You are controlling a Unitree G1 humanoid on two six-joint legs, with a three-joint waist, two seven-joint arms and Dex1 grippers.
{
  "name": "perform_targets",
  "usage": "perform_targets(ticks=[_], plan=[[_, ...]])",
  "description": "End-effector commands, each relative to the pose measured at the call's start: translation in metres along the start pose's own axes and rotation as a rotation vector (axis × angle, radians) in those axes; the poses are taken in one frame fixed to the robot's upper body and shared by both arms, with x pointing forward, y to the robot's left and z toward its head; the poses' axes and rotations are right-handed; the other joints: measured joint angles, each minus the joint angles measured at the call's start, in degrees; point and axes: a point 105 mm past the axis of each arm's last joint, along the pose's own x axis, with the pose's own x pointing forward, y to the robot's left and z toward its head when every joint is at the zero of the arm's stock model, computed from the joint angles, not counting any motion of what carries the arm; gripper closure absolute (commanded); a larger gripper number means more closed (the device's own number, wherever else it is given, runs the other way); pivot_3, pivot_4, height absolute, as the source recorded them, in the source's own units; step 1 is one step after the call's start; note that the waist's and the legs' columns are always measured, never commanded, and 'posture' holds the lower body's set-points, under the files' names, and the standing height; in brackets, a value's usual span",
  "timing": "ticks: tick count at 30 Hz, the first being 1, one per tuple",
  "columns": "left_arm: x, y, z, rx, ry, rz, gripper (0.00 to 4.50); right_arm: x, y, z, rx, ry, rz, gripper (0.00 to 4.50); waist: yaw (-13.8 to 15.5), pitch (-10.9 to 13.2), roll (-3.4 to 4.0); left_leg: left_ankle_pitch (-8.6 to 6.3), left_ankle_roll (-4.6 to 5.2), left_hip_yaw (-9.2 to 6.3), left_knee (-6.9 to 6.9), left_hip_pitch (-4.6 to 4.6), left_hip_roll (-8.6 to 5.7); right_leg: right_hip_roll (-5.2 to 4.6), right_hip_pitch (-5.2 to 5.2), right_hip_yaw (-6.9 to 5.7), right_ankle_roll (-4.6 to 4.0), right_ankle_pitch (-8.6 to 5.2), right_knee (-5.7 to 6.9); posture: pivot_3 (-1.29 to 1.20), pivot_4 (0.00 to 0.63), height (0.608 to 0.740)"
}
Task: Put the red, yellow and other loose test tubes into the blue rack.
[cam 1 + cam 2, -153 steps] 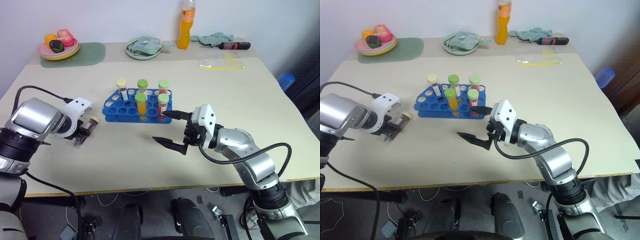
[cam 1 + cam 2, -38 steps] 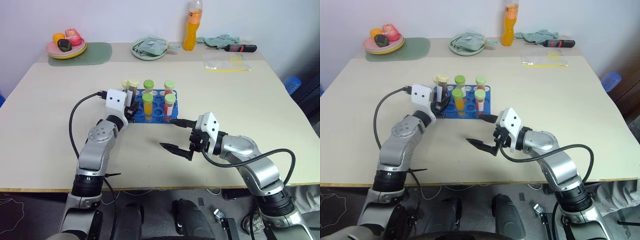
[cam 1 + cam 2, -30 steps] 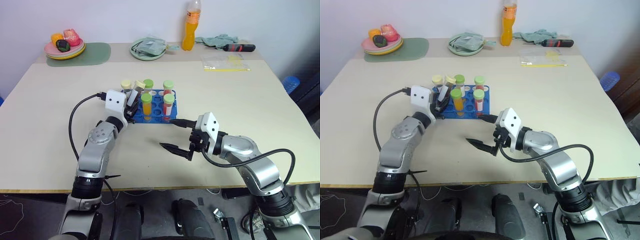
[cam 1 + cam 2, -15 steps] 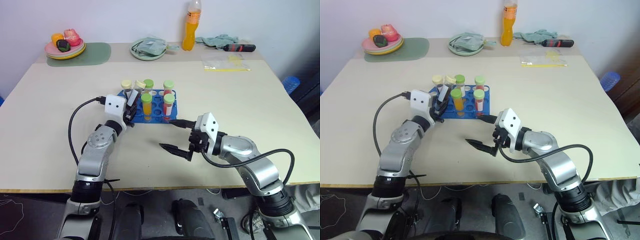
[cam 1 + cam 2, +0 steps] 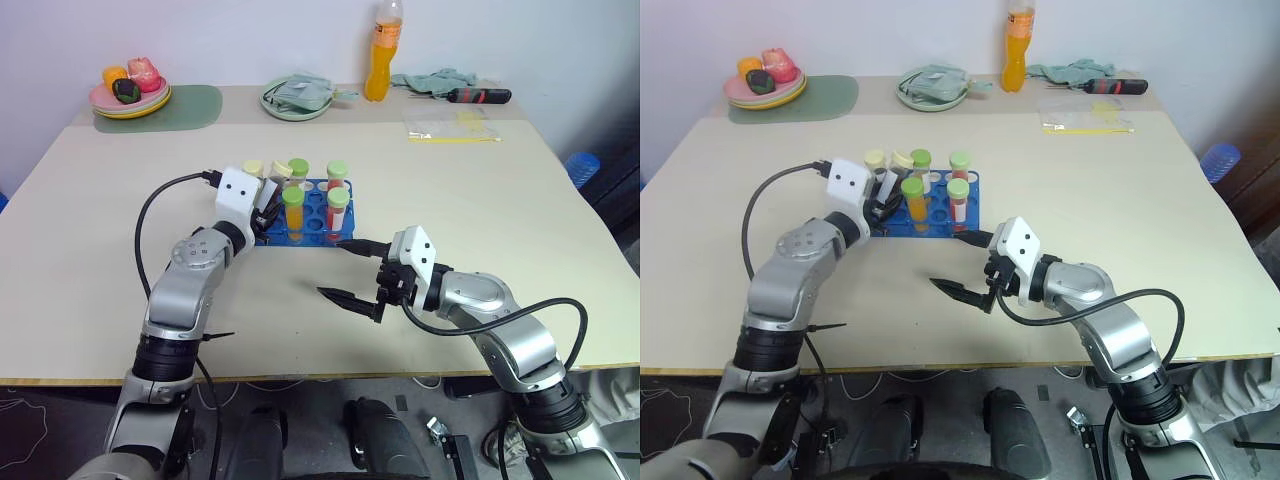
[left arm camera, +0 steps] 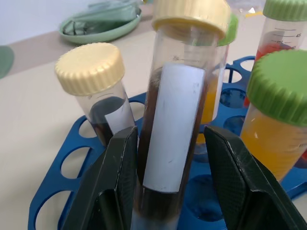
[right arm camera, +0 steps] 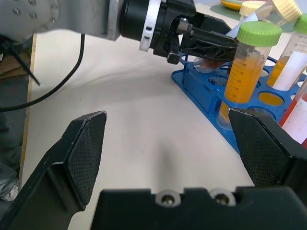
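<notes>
Left hand (image 6: 168, 191) sits loosely around a dark-filled tube (image 6: 175, 139) over the blue rack (image 5: 310, 225). Its wrist view shows the white label. Right hand (image 5: 350, 272) hangs wide.

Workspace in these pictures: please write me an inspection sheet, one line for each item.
Surface: beige table, dry.
Job's things: blue rack holds five capped tubes; sixth, dark tube, tilted over it.
Clutter: fruit plate, green bowl, orange bottle, screwdriver, plastic bag.
Grippers: left claw around dark tube; right claw open, empty.
Cables: black cable on left arm.
Surroundings: white wall.
</notes>
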Motion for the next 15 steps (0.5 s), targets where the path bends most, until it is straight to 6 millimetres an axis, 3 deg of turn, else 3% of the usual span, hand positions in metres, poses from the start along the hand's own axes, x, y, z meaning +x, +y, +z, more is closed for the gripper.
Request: perform_targets(ticks=[1, 15], plan=[[-0.0023, -0.0004, 0.0212, 0.034, -0.006, 0.001, 2.27, 0.0014, 0.0035, 0.0116, -0.034, -0.037, 0.010, 0.00, -0.08, 0.00, 0.00, 0.00, 0.00, 0.00, 0.00, 0.00, 0.00, 0.00, 0.00, 0.00, 0.00, 0.00, 0.00, 0.00, 0.150, 0.740], [0.0023, -0.0014, 0.0218, -0.048, 0.094, -0.020, 2.27, 0.0026, 0.0052, 0.0116, -0.028, -0.042, 0.005, 0.00, -0.04, 0.00, 0.00, 0.00, 0.00, 0.00, -0.01, 0.00, 0.00, -0.01, -0.01, 0.00, 0.00, 0.00, 0.00, 0.00, 0.150, 0.740]])
